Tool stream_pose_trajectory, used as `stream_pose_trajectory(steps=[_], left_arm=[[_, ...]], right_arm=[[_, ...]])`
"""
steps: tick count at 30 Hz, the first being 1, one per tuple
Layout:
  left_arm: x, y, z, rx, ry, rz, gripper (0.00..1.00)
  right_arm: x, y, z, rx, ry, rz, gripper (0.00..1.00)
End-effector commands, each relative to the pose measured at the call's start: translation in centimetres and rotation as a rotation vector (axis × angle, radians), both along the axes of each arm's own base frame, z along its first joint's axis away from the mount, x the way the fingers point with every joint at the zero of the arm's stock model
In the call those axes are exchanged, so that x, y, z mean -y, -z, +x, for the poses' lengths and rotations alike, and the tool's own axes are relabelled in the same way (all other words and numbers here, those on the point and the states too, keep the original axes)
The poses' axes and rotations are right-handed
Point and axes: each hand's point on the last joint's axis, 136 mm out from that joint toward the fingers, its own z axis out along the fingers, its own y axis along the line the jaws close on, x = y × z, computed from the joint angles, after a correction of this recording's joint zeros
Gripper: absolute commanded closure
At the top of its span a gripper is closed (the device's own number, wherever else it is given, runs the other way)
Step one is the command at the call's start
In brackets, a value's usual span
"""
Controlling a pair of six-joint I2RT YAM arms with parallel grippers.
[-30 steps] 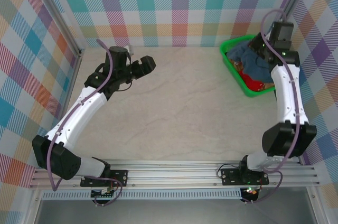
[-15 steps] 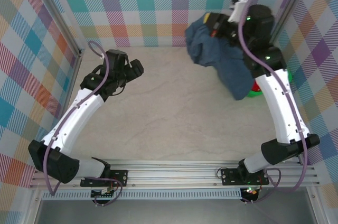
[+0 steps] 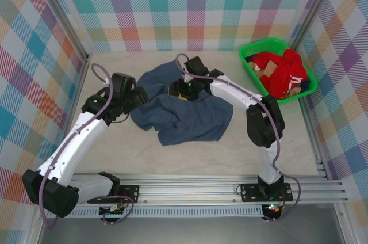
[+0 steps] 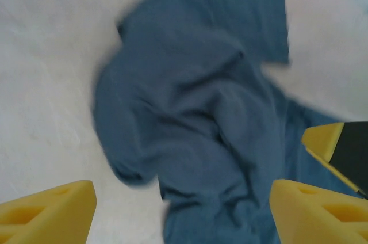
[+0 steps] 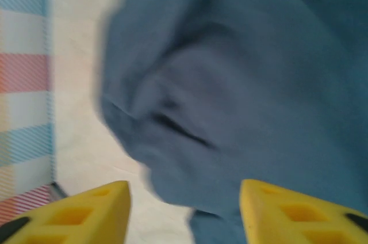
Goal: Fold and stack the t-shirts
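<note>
A large slate-blue t-shirt (image 3: pixel 184 116) lies crumpled on the middle of the table. My left gripper (image 3: pixel 138 99) hangs at its left edge. In the left wrist view that gripper (image 4: pixel 181 215) is open, its yellow fingers (image 4: pixel 52 212) set wide above the t-shirt (image 4: pixel 201 117), gripping nothing. My right gripper (image 3: pixel 178 90) hovers over the shirt's upper part. In the right wrist view it (image 5: pixel 184 215) is open too, with the blue cloth (image 5: pixel 241 94) below its fingers (image 5: pixel 299 212) and not pinched. More t-shirts, a red one (image 3: pixel 283 71) on top, sit in the green basket (image 3: pixel 264 42).
The green basket stands at the back right corner by the checked wall. Checked walls with metal posts close in the left, back and right sides. Bare table lies in front of the blue shirt, towards the arm bases. A yellow-and-black finger (image 4: pixel 339 152) of the other gripper shows at the right of the left wrist view.
The right arm swung the blue t-shirt from above the basket to the table's middle and opened, letting it drop. The left gripper moved left and towards the arm bases, to the shirt's edge.
</note>
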Motion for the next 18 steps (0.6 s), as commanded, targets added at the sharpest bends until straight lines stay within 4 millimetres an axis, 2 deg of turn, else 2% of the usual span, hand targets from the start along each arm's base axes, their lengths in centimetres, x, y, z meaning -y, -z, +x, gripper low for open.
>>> stream_pose_trajectory(steps=[1, 5, 7, 10, 13, 18], left_arm=[[3.7, 3.3, -2.8, -0.140, 0.152, -0.142, 0.21], [5.6, 7.6, -5.2, -0.278, 0.238, -0.131, 0.19], [5.9, 9.6, -5.8, -0.339, 0.250, -0.090, 0.19], [5.8, 12.4, -5.7, -0.417, 0.230, -0.042, 0.17], [5.3, 14.7, -4.9, -0.462, 0.182, 0.006, 0.19], [5.4, 17.6, -2.5, -0.498, 0.135, 0.004, 0.25]], right_arm=[[4.3, -4.4, -1.9, 0.096, 0.073, -0.048, 0.41], [10.4, -0.4, -6.4, 0.032, 0.150, -0.179, 0.43], [13.2, 1.9, -8.8, -0.042, 0.175, -0.245, 0.42], [16.0, 5.1, -12.1, -0.165, 0.203, -0.286, 0.41], [16.6, 7.2, -13.7, -0.247, 0.209, -0.275, 0.41], [15.8, 9.7, -13.8, -0.339, 0.191, -0.277, 0.43]])
